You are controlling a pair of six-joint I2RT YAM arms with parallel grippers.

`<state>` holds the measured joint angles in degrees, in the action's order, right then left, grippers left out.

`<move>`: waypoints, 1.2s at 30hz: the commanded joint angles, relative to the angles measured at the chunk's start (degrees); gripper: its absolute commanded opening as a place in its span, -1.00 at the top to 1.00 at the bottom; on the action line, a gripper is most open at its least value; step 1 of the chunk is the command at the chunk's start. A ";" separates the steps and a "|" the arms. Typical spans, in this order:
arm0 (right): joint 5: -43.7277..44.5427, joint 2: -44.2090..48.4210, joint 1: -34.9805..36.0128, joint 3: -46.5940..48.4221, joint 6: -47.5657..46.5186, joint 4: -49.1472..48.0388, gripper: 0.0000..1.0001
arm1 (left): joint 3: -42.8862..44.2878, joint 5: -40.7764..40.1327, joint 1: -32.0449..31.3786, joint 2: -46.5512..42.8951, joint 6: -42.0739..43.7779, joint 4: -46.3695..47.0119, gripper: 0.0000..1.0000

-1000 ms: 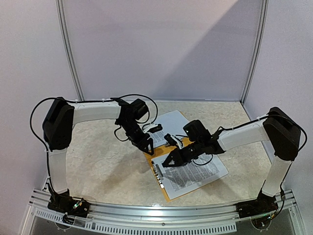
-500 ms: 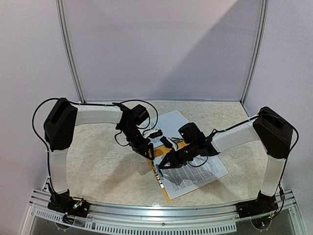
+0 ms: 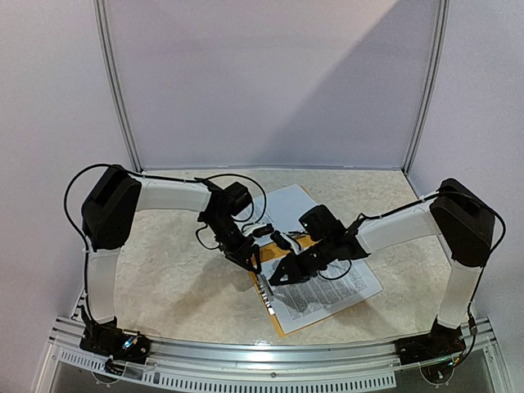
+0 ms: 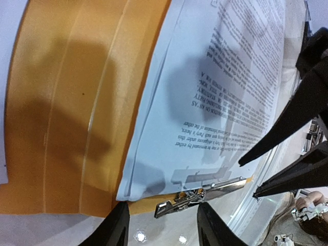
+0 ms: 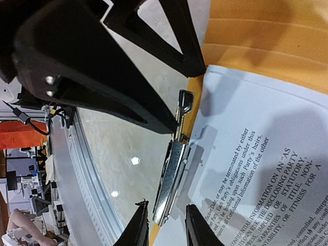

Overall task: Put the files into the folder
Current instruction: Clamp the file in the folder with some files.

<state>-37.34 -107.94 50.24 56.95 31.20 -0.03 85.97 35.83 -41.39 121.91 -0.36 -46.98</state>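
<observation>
The orange folder (image 4: 66, 102) lies open on the table, with a printed sheet of the files (image 4: 215, 77) on top of it. In the top view this sheet (image 3: 332, 286) covers the near half of the folder (image 3: 277, 319). A metal clip (image 4: 200, 192) sits at the sheet's left edge. My left gripper (image 4: 163, 225) is open, its fingers straddling the clip without touching it. My right gripper (image 5: 167, 225) is slightly open around the clip's (image 5: 171, 174) near end, a thin gap on each side. The two grippers (image 3: 254, 264) (image 3: 273, 280) stand tip to tip over the clip.
Another white sheet (image 3: 286, 205) lies on the folder's far half, toward the back wall. An aluminium rail (image 3: 270, 360) runs along the near table edge. Metal frame posts (image 3: 115, 90) stand at the back corners, and both arms reach in over the middle.
The left arm has moved slightly nearer, lowering its gripper onto the clip. The right gripper has barely moved. The sheet and folder have stayed put.
</observation>
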 commanded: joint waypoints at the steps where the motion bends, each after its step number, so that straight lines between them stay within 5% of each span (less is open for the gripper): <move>1: 4.22 4.79 0.20 1.14 -3.13 4.87 0.49 | 0.83 1.78 -1.30 0.91 -0.63 0.82 0.06; 23: 10.08 9.72 -1.73 -7.42 0.00 1.27 0.48 | 1.45 -2.98 -3.35 -1.54 3.27 -1.39 0.06; 31: 19.27 18.13 -4.48 -4.49 -6.68 22.87 0.48 | 1.50 -5.07 -3.35 -2.69 4.40 -2.32 0.07; 36: 24.34 23.44 -4.72 -6.15 -0.77 36.95 0.49 | 1.17 -3.95 -3.48 -3.82 4.92 -2.55 0.07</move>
<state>-18.81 -88.01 45.76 51.35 27.46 21.34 86.65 31.79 -44.16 121.01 3.27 -48.84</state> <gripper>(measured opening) 0.255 0.467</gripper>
